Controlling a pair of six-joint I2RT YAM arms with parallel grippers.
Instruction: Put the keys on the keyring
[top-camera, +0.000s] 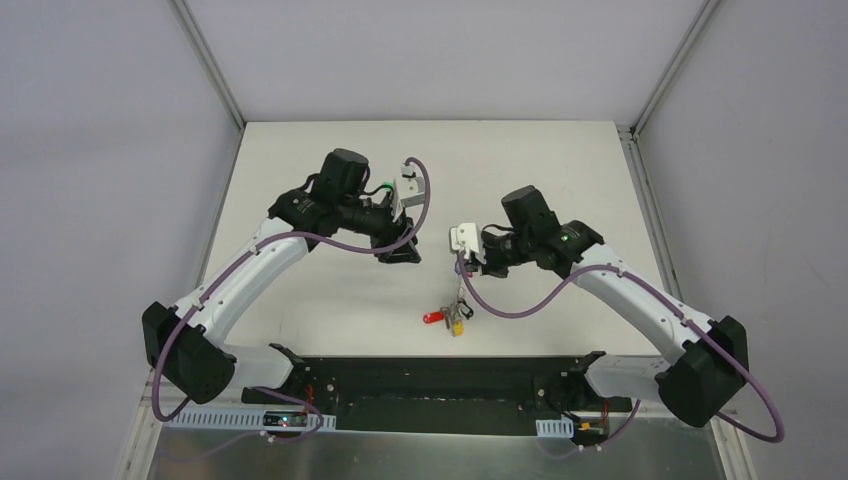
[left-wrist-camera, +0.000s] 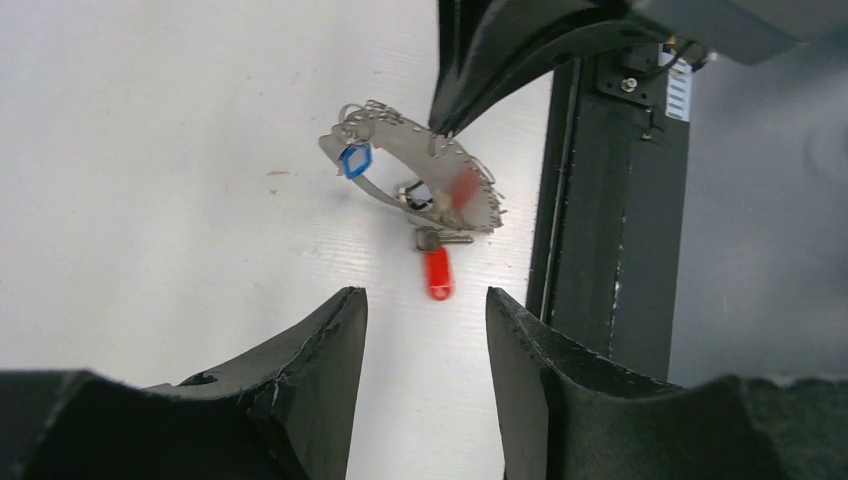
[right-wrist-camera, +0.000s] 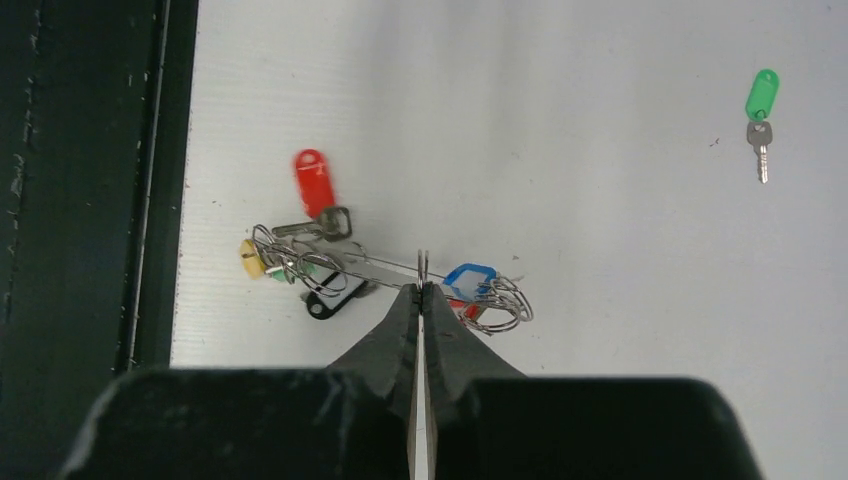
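Just beside the black base rail (right-wrist-camera: 80, 200), at the table's (right-wrist-camera: 600, 330) near side: keyring (right-wrist-camera: 385, 266) pinched at its wire by the pressed-together right gripper (right-wrist-camera: 422, 290), likely steadied for threading. Bunched on it, blue-tagged key (right-wrist-camera: 468, 278); touching it, red-tagged key (right-wrist-camera: 313, 185), threading unclear. Well apart, green-tagged key (right-wrist-camera: 761, 120), open room around. Spread and empty, left gripper (left-wrist-camera: 425, 300), unobstructed for fetching.
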